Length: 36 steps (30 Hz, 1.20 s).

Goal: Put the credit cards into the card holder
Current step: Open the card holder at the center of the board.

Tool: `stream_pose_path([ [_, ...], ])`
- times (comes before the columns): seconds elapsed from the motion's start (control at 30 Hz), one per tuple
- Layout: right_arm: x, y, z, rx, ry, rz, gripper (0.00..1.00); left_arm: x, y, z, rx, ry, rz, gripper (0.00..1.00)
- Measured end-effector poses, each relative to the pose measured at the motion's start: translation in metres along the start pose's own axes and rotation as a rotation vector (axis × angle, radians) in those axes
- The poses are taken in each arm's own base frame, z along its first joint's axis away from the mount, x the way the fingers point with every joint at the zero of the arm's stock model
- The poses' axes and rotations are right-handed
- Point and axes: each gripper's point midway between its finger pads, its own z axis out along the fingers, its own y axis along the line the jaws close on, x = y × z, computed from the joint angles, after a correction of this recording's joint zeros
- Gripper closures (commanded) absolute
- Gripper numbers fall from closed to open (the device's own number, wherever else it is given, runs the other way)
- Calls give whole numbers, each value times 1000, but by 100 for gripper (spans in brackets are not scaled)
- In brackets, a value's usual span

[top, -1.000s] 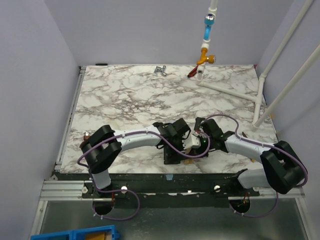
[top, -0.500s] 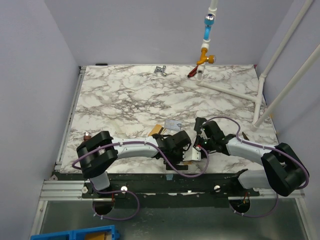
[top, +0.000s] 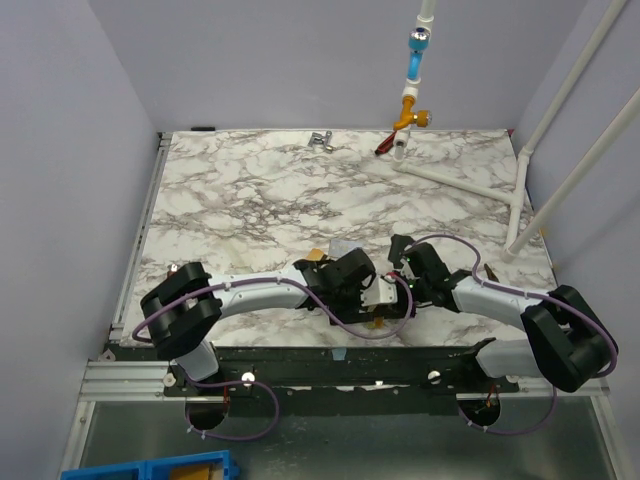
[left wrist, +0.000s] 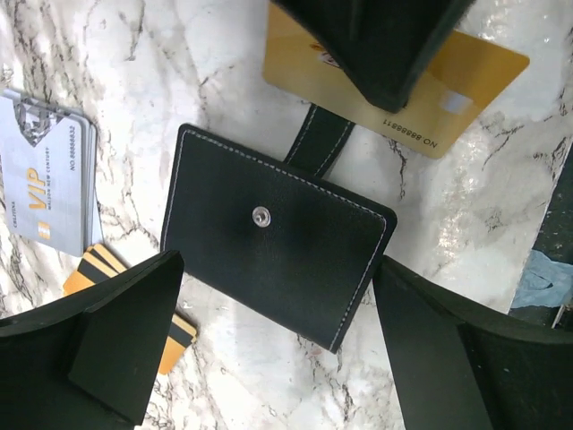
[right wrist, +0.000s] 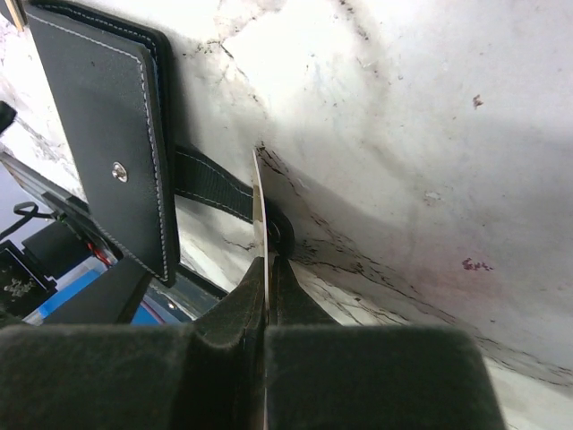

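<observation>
Right gripper clamps one gold card; left gripper, spread, straddles one card holder.

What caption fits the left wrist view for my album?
Open left jaws frame the closed black card holder; the right jaws pinch a gold card, a pale VIP card lying nearby.

Overhead looks down from behind; both wrist views closely share card holder.

Left arm elbow farther left.
</observation>
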Motion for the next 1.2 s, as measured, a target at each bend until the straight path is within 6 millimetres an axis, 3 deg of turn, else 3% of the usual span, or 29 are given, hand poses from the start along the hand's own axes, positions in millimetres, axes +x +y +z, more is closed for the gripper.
stream_pose_path([
  [0.67,1,0,1,2,3,14,99,-1,35,-25,160,-85,-436,14],
  [0.93,1,0,1,2,3,15,99,10,36,-20,177,-54,-516,18],
  [1.2,0,0,0,2,2,15,99,35,57,-19,95,-26,-626,20],
])
